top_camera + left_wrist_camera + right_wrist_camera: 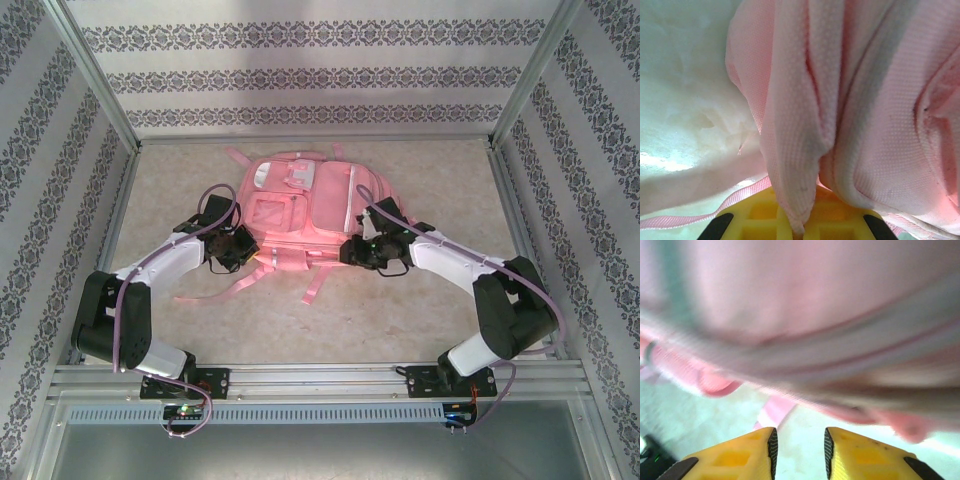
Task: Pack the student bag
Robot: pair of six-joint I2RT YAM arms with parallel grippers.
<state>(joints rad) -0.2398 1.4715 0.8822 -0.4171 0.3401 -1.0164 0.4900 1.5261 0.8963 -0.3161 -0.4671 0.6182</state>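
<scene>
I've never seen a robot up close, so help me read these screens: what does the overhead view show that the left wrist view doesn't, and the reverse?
Overhead: the whole student bag lying flat on the table, both arms, the right hand at the bag's near edge, and patterned walls. Left wrist: a close-up of the left hand pinching a fold of pink fabric between its yellow fingers, with the weave visible. Shared: the pink bag, a loose strap and the pale table.

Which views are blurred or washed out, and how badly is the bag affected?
Right wrist view: student bag smeared and out of focus, yellow fingers sharper. Left wrist view: bag weave crisp, table at left overexposed. Top view: sharp, evenly lit.
</scene>
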